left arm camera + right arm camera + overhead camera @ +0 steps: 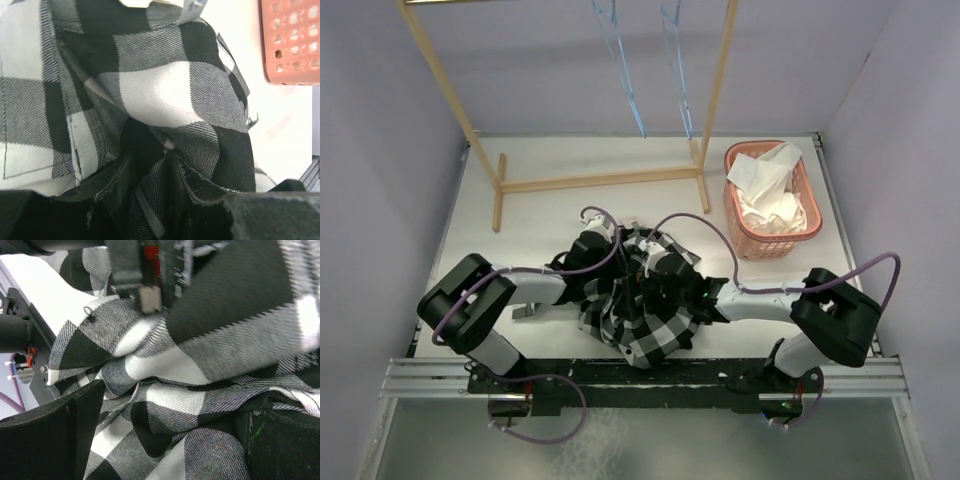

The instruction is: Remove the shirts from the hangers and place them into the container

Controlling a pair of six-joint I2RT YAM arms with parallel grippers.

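**A:** Where is the plaid shirt [640,310] relative to the basket [770,246]?

**B:** It's in a heap on the table [550,215], to the left of the basket and nearer the arms, and it isn't touching it. The white shirt [765,190] is already bundled inside the basket. Both hangers [638,122] hang bare on the rack [600,181], behind the basket and to its left.

**A:** Why are both arms buried in the heap?

**B:** I think it's because the shirt is wider than the basket, so it has to be gathered before it will drop in. The left gripper [160,170] is about half closed, with a bunched fold of plaid pinched between its fingers [112,192].

**A:** And the right one?

**B:** The right gripper [175,410] is spread wide. Cloth lies across the gap between its fingers, but nothing is clamped. It looks set to take a second handful from the side of the heap facing the basket.

**A:** Any risk?

**B:** A sleeve could trail over the basket's rim.
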